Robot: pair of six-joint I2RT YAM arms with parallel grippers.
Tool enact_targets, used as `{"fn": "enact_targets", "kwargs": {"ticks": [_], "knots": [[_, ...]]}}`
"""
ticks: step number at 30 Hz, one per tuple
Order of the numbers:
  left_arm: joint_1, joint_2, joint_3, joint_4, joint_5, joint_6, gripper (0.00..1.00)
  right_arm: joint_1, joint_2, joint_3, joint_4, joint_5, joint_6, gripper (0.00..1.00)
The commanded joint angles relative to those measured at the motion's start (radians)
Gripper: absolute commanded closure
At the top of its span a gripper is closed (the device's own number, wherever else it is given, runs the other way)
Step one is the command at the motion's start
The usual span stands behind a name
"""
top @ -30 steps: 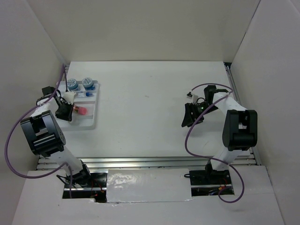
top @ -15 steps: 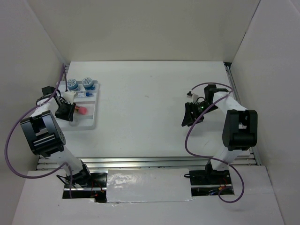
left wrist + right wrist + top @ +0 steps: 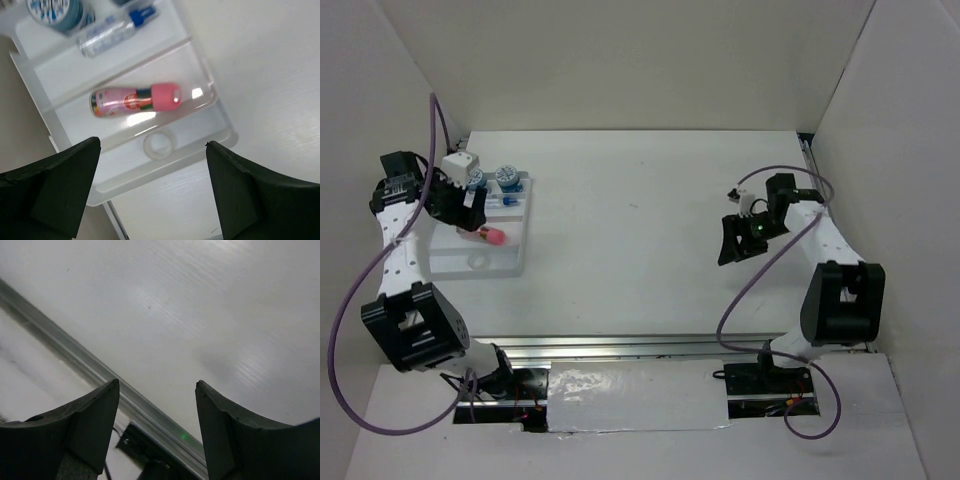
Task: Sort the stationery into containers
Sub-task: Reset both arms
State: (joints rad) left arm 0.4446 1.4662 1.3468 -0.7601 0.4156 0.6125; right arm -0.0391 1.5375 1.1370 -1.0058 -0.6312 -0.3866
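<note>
The white tray [image 3: 510, 262] sits at the table's left and holds the stationery. A pink cylinder [image 3: 135, 98] lies on its side in the middle compartment. In the compartment nearest the front edge lies a small white ring [image 3: 159, 144]. A clear-blue tube [image 3: 115, 31] and blue pots [image 3: 506, 178] sit at the far end. My left gripper [image 3: 460, 210] hangs open above the tray, nothing between its fingers [image 3: 55, 185]. At the right, my right gripper [image 3: 738, 240] hovers over bare table, open and holding nothing [image 3: 157, 385].
White walls enclose the table on the left, back and right. A metal rail [image 3: 640, 345] runs along the near edge, also seen in the right wrist view [image 3: 150, 410]. The purple cable [image 3: 360, 275] loops beside the left arm.
My left gripper has opened wide and risen from the tray toward the far left, and the white ring now lies in the tray. The right gripper has shifted slightly right and opened a little.
</note>
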Motion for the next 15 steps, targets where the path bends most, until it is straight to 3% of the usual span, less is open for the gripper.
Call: {"fn": "enact_targets", "kwargs": {"ticks": [1,6,9,15], "knots": [[-0.063,-0.098,0.029,-0.081,0.104,-0.038,0.01,-0.050,-0.180,-0.005,0.027,0.177,-0.026,0.30],[-0.129,-0.208,-0.064,0.018,0.092,-0.129,0.01,-0.077,-0.415,-0.095,0.179,0.322,-0.011,0.21],[-0.167,-0.292,-0.141,0.059,0.074,-0.140,0.01,-0.076,-0.561,-0.186,0.277,0.382,-0.011,0.04],[-0.214,-0.470,-0.270,0.108,0.049,-0.142,0.01,-0.074,-0.758,-0.284,0.355,0.462,-0.014,0.00]]}}
